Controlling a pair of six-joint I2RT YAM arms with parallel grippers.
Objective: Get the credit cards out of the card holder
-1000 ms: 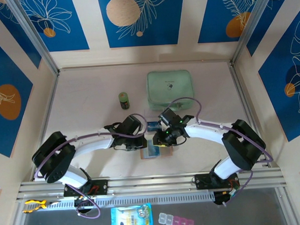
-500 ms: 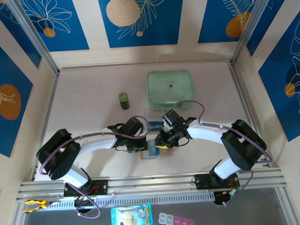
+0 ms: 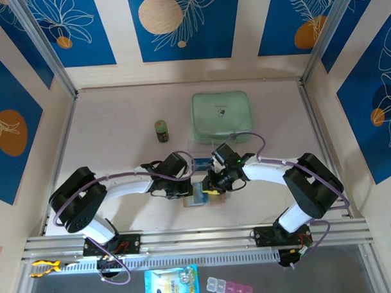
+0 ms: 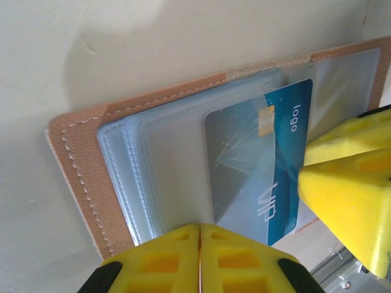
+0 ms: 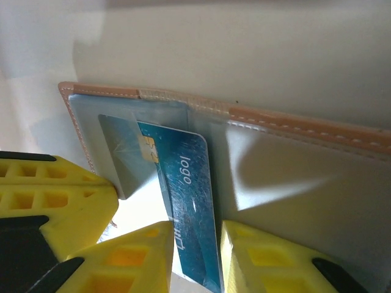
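**One card half out of its sleeve, another apparently already free**

Nearest, below the rail carrying the arm bases, a printed blue packet (image 3: 171, 282) and a row of small pill boxes (image 3: 229, 288) lay apart from the work. On the worktop (image 3: 117, 123) just beyond the bases, the card holder (image 3: 197, 199) lay open between the two arms. The left gripper (image 4: 200, 244) had its fingers shut flat together with nothing between them. Their tips sat at the near edge of the holder's clear sleeves, and whether they pressed it down could not be told. The right gripper (image 5: 195, 247) had its fingers open about the long edges of a blue credit card (image 5: 183, 183). That card stood partly out of its sleeve, with the chip end inside.

Just beyond the grippers a second blue card (image 3: 200, 163) lay flat on the worktop, by my judgement one already removed. The task looked roughly midway: the half-out card still needed gripping and drawing clear, and any cards deeper in the sleeves could not be made out.

The overhead view gave the layout, the loose card and, farther off, a small jar (image 3: 161, 130) and a mint-green case (image 3: 221, 116), but the wrists covered the fingers there. The left wrist view showed the stacked sleeves and the stitched tan cover. The right wrist view showed the fingers flanking the card
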